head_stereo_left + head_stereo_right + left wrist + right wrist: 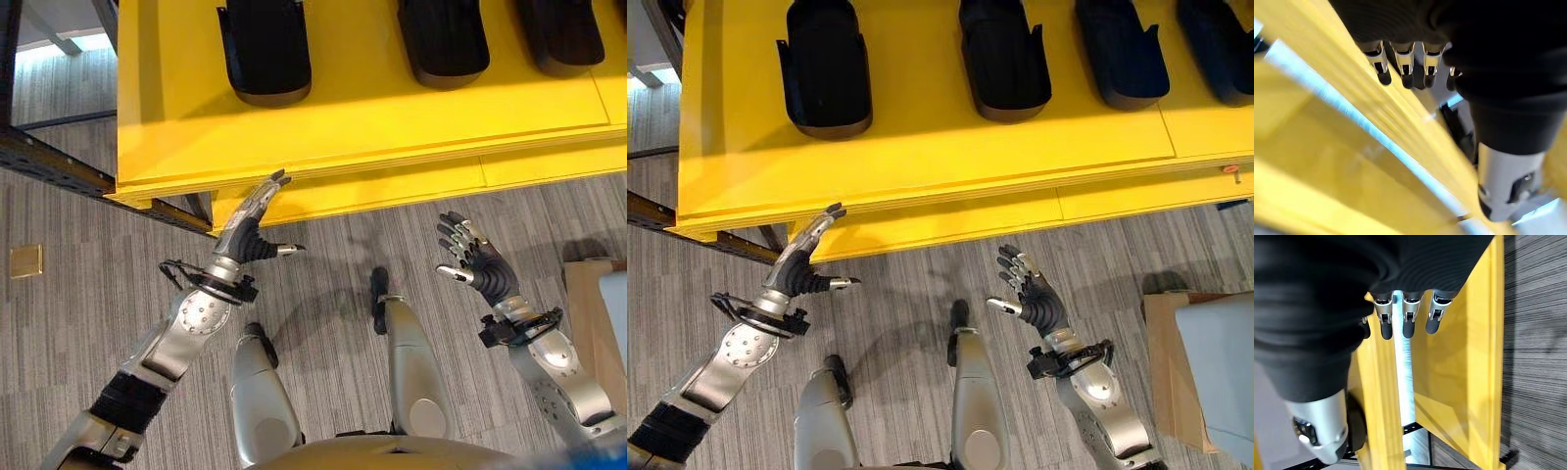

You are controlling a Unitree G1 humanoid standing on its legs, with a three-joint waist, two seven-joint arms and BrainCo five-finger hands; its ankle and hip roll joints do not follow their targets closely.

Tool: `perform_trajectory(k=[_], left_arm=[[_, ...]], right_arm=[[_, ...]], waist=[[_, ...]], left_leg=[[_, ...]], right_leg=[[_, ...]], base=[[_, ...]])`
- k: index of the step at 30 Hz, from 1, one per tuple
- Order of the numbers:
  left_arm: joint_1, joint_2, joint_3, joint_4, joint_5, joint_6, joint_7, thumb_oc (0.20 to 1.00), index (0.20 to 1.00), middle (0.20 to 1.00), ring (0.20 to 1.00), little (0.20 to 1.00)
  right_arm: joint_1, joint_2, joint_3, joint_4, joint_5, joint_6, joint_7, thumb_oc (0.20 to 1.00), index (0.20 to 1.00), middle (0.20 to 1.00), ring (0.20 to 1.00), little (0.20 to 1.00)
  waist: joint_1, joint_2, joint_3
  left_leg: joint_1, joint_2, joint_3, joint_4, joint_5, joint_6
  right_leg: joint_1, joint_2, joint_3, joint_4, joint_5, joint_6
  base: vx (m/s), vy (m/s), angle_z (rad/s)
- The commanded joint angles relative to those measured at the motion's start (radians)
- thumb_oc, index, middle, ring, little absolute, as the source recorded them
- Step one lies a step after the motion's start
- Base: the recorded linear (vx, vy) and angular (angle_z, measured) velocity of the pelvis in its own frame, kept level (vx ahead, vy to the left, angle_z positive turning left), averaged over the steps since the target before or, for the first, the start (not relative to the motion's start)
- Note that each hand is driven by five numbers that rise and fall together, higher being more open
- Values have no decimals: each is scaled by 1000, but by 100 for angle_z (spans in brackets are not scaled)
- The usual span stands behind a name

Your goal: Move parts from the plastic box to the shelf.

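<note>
Both hands are closest to the head camera, held up over the grey striped floor (88, 323) with nothing in them. Left hand (250, 227) has its fingers stretched out straight and relaxed, tips reaching right up to the front edge of the yellow shelf (176, 117), thumb sticking out sideways; can't really tell if the fingertips touch the edge or just sit next to it. Its own wrist view shows the same thing, straight dark-tipped fingers (1404, 66) with the yellow boards right past them. Right hand (1034, 294) is further back from the shelf, well apart from the left, palm turned inward, fingers loosely spread and only slightly bent, holding nothing. Right wrist view has those fingers (1408, 313) hanging loose in front of the yellow boards and the floor. On top of the shelf there's a row of black parts (826, 69), scoop-shaped, sitting side by side with gaps between them, toward the back of the board; the leftmost one is roughly above the left hand. Over at the right edge, beside the right arm, there's a brown cardboard box (1166, 372) with a pale blue-grey box (1220, 362) sitting in it.
</note>
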Motion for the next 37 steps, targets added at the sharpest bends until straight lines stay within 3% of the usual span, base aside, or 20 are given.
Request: perform_trajectory(k=[1,2,7,10,14,19,23,37], left_arm=[[23,-18,-11,-37,-369,-81,-98,1000,1000,1000,1000,1000],[40,-47,-2,-27,-462,-81,-124,1000,1000,1000,1000,1000],[133,-126,62,19,-593,-83,-204,1000,1000,1000,1000,1000],[185,-135,86,12,-624,-74,-238,1000,1000,1000,1000,1000],[260,-138,126,-3,-643,-51,-287,1000,1000,1000,1000,1000],[280,-143,111,18,-635,-12,-315,1000,1000,1000,1000,1000],[288,-165,97,44,-636,12,-317,1000,1000,1000,1000,1000],[293,-189,109,74,-582,31,-307,1000,1000,1000,1000,1000]], right_arm=[[31,-34,-29,-93,-31,-80,-13,1000,1000,1000,1000,1000],[29,-23,-27,-87,-35,-84,-19,1000,1000,1000,1000,1000],[63,13,-66,-92,-43,-86,-12,1000,1000,1000,1000,1000],[92,19,-90,-101,-46,-83,2,1000,1000,1000,1000,1000],[148,30,-130,-106,-53,-72,33,1000,1000,1000,1000,1000],[167,48,-120,-78,-28,-45,55,1000,1000,1000,1000,1000],[165,56,-105,-69,-9,-30,62,1000,1000,1000,1000,1000],[144,87,-63,-32,27,-10,76,1000,1000,1000,1000,1000]], waist=[[0,6,-54],[2,7,-56],[14,10,-106],[13,15,-140],[7,21,-235],[7,23,-324],[7,18,-361],[8,12,-391]], left_leg=[[-51,-2,-68,-117,204,14],[-20,-3,-67,-141,214,13],[118,-11,-55,-273,253,17],[176,-12,-41,-358,288,15],[282,-25,5,-504,329,6],[368,-43,55,-620,360,1],[399,-49,72,-646,362,1],[454,-57,95,-647,346,8]], right_leg=[[138,-57,36,17,-26,44],[174,-60,28,-4,-23,49],[318,-60,6,-124,-4,71],[365,-62,-11,-194,19,81],[465,-67,-42,-347,59,100],[531,-83,-68,-453,106,114],[552,-86,-70,-491,127,121],[591,-90,-58,-491,125,123]], base=[[33,-7,11],[62,-7,10],[69,-5,12],[70,11,7],[94,23,-2],[64,44,3],[8,15,-1],[4,2,-3]])
